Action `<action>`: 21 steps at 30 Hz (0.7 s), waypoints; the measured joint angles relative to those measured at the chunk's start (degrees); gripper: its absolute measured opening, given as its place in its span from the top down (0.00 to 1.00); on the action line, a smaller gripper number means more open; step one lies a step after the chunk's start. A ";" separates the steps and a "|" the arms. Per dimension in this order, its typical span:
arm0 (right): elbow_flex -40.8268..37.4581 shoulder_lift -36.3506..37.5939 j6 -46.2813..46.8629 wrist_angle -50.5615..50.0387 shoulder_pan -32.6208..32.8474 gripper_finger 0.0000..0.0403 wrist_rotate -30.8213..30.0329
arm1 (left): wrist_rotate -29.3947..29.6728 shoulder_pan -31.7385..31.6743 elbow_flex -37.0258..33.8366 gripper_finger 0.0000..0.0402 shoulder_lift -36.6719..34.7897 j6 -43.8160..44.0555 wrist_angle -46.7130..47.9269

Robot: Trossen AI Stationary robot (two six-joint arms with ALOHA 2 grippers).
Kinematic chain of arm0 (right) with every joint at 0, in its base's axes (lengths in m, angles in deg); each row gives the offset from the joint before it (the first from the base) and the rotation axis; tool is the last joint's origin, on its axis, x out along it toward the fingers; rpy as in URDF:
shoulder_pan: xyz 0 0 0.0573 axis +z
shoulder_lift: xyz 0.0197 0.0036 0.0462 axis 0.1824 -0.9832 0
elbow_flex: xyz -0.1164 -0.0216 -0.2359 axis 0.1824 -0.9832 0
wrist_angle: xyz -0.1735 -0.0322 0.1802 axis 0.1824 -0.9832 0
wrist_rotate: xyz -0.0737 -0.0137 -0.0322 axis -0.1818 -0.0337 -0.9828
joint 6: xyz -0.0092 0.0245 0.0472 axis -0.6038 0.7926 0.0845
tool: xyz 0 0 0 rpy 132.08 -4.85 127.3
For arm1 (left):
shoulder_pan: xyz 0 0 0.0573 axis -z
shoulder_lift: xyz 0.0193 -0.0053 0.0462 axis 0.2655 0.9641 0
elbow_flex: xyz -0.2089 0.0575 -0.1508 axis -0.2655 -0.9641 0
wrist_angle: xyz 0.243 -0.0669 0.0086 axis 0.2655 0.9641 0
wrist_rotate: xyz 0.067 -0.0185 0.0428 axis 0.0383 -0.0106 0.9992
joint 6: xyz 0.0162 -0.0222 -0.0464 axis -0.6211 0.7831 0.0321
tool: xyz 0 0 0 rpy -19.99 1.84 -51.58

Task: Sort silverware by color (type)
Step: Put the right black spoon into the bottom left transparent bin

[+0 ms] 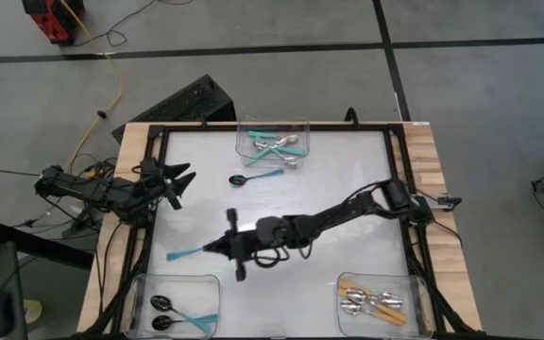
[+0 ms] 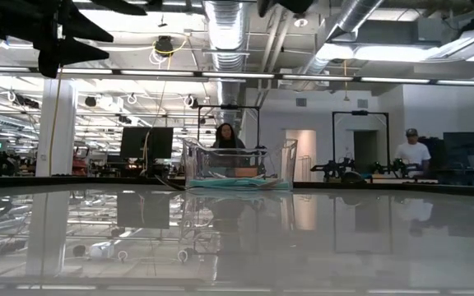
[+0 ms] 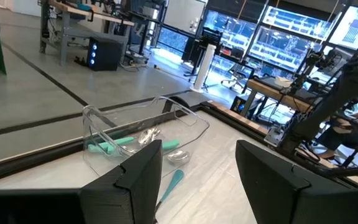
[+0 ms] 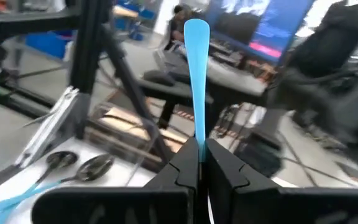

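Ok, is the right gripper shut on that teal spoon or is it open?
Shut on it. The right gripper has its fingers pressed together on the teal spoon, whose handle sticks out ahead, held above the table.

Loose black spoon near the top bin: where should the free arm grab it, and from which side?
Grip the teal handle mid-length, coming straight down. The black spoon lies flat and alone on the table, handle running toward the right gripper's side, so set the fingers across it. The open left gripper waits high above the table, to the left of its bowl; the right gripper is shut on a teal-handled spoon.
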 joint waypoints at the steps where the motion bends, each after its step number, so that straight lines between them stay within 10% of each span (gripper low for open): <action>1: 1.55 -0.85 0.00 -1.81 0.00 0.91 0.87 | 0.00 0.01 0.00 0.53 0.00 0.02 -0.01; 21: 8.86 -2.93 1.64 -3.95 2.14 0.91 9.65 | 0.42 0.00 0.00 0.53 0.00 0.78 -0.20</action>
